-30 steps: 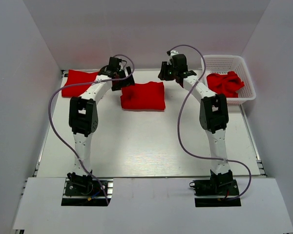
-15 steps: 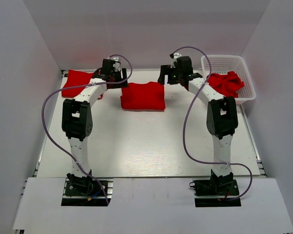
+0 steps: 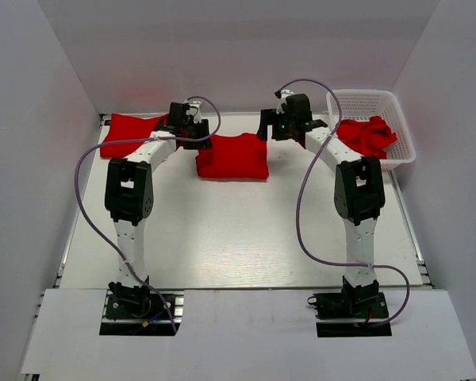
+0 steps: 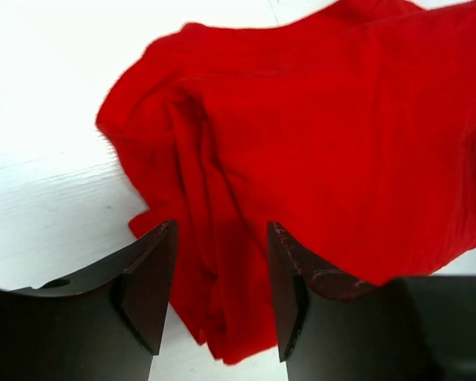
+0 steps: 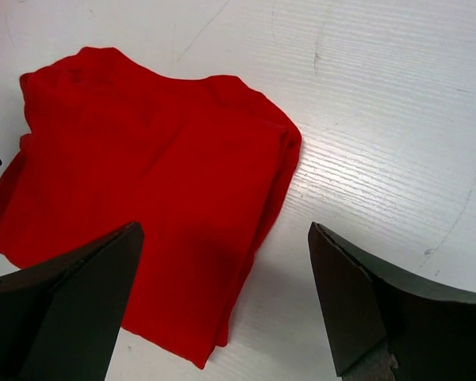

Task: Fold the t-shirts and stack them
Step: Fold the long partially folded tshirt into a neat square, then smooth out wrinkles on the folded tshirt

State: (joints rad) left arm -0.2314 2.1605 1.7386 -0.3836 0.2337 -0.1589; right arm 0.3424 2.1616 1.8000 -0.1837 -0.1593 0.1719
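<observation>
On the bare bench [image 3: 222,238], mid-depth: folded t-shirt [image 3: 232,156], flat, loose-layered along its left side. At that side, left tool [image 4: 222,238], half-closed astride the bunched edge, grip impossible to confirm. Above the right edge, right tool [image 5: 222,234], spread wide, grasping nothing. Farther back: folded t-shirt pile [image 3: 131,135] far left, crumpled t-shirts [image 3: 366,135] in the basket [image 3: 381,99] far right. Likely hazards: pinching only the upper layers and undoing the fold on lifting; one-sided hauling, with dragging, skewing, untidy landing on the pile.
</observation>
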